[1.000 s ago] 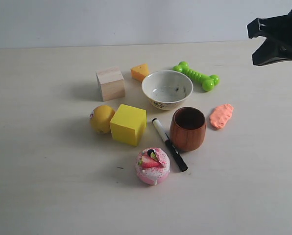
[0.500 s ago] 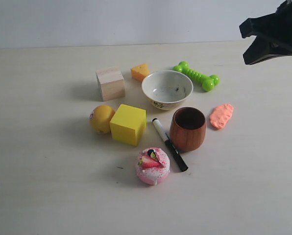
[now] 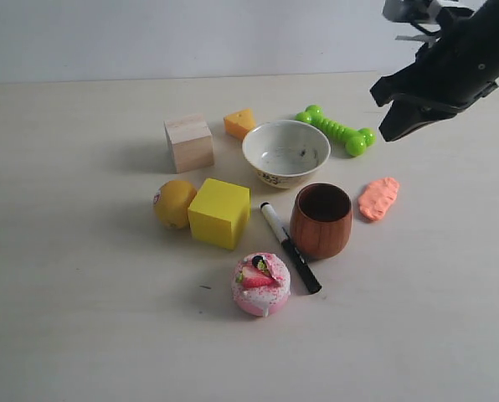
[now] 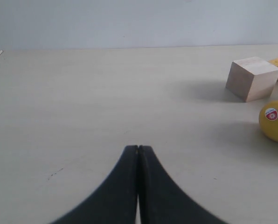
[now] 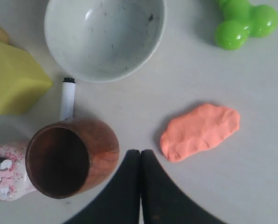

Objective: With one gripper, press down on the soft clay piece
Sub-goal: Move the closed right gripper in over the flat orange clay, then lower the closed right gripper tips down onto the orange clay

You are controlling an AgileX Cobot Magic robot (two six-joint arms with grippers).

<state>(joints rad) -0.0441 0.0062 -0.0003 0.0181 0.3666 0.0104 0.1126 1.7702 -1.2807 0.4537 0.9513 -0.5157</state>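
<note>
Moved: right gripper (image 5: 140, 156) has swung in from the far upper corner of the exterior view, lower and closer to the brown cup (image 3: 321, 219); nothing on the table has shifted.
Right gripper state: fingers clenched tip to tip, holding nothing, hanging in the air beyond the cup.
Left gripper (image 4: 138, 150) state: fingers pressed together, empty, well apart from the cup.
Clay location: the soft clay piece (image 3: 378, 198) lies flat on the table just beside the cup, on its right in the exterior view, not touching it.
Done: the approach only; seen from the right wrist, the closed tips sit over the bare table between the cup and the clay.
Left to do: by my reading, centre over the clay, come down and press; no contact yet.
Labels: yellow fruit (image 4: 275, 120), on the cup's far left, carries a round red-and-white sticker (image 4: 271, 114), its writing too small to read.
Other writing: a dark pattern on the white bowl (image 3: 285, 152) behind the cup, unreadable.
</note>
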